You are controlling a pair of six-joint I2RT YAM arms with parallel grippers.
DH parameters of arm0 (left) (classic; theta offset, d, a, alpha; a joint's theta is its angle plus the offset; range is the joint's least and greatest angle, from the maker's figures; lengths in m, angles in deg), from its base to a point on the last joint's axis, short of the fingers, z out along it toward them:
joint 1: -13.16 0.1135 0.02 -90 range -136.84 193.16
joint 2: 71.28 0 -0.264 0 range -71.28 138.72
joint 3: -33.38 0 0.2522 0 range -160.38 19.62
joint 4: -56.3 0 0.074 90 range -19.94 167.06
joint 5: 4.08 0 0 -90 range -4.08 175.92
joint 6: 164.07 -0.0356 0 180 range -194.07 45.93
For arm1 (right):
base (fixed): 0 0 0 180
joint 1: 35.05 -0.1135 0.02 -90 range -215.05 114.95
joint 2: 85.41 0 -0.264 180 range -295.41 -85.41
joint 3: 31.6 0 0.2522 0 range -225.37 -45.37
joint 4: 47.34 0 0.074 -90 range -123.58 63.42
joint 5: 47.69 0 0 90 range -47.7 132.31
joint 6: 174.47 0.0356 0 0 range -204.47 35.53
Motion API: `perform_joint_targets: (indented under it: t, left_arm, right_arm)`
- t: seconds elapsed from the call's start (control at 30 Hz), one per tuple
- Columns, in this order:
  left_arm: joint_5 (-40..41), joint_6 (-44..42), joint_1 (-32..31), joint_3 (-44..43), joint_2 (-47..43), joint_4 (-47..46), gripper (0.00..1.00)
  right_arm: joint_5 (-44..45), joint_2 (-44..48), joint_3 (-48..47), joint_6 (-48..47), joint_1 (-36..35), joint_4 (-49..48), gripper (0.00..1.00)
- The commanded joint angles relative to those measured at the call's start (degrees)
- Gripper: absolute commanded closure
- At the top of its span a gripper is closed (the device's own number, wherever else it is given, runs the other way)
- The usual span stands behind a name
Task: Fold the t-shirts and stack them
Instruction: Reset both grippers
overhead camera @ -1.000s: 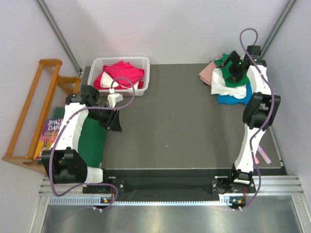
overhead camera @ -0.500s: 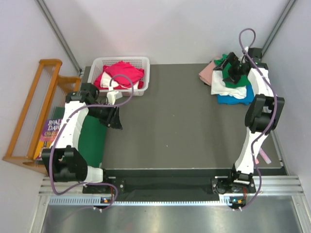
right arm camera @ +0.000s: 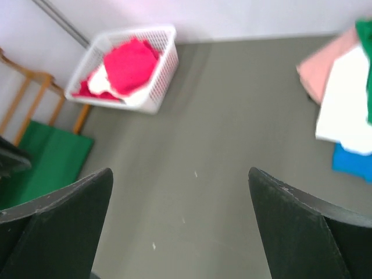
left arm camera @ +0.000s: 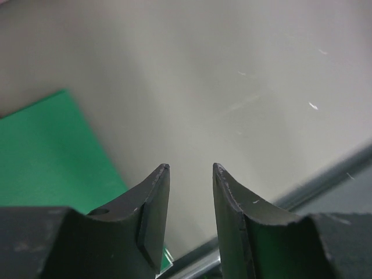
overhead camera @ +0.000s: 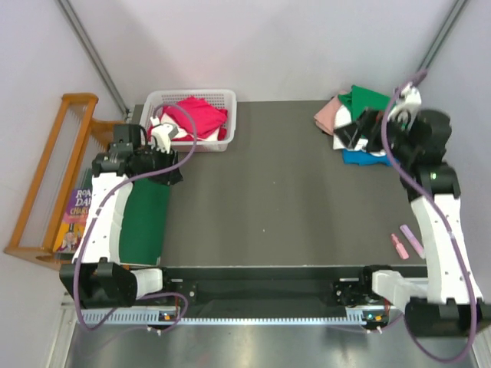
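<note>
l gripper [left arm camera: 190, 168] jaws narrowly apart, empty; r gripper [right arm camera: 180, 174] wide apart, empty, by t-shirts [overhead camera: 368, 98] pile

White shells, black joint housings on left arm [overhead camera: 106, 211] and right arm [overhead camera: 437, 226]; purple cables [overhead camera: 386, 146] looped outside. Left gripper [left arm camera: 190, 165]: matte black tapered fingers [left arm camera: 152, 203], scuffed.

Wide bare stretch of dark table [overhead camera: 276, 192] runs between white basket [overhead camera: 232, 115] at far left and t-shirt pile [overhead camera: 367, 100] at far right, passable. Flat green mat [overhead camera: 146, 226] covers left edge, low. Wooden rack [overhead camera: 79, 100] stands just outside it. Two pink sticks [overhead camera: 406, 243] lie near right edge, well apart from pile.
</note>
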Motion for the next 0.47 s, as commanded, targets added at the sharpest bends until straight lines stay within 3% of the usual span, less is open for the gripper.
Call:
perform_joint_targets:
  t: [0.0, 0.2, 0.43]
  left_arm:
    - [10.76, 5.37, 0.55, 5.71, -2.48, -12.33, 0.59]
    - [13.5, 8.44, 0.73, 5.81, 4.89, -17.25, 0.59]
    - [7.18, 11.44, 1.61, 5.36, 10.88, -20.23, 0.59]
  right_arm:
    - [5.18, 6.35, 13.68, -4.34, -0.94, -4.0, 0.0]
    - [12.47, 7.77, 16.07, -5.67, -1.02, -1.27, 0.0]
    - [19.41, 6.37, 18.26, -6.81, -0.94, -5.21, 0.0]
